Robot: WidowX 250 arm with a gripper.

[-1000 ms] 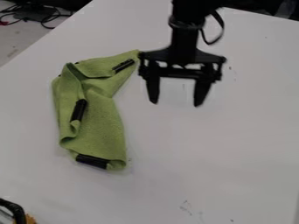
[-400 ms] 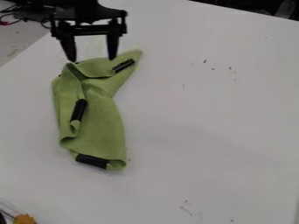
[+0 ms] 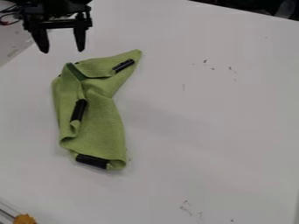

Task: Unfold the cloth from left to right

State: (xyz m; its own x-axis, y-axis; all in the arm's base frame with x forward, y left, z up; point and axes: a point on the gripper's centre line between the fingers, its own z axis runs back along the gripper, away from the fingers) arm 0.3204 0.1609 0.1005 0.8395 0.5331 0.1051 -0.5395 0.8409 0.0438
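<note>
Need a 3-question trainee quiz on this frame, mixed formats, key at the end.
1. True or false: the green cloth lies fully unfolded and flat.
2. The fingers of the gripper are: (a) closed on the cloth, (b) spread apart, (c) pressed together with nothing between them.
3. Fill in: the orange item shows near the picture's lower ____ corner.

Key: 1 false; 2 b; 3 left.

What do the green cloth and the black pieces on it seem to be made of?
The cloth looks like soft matte fabric, perhaps microfibre, given its slightly fuzzy surface and rounded folds. The black pieces look like smooth plastic or tape, with a faint sheen along them; which of the two, I can't tell.
</note>
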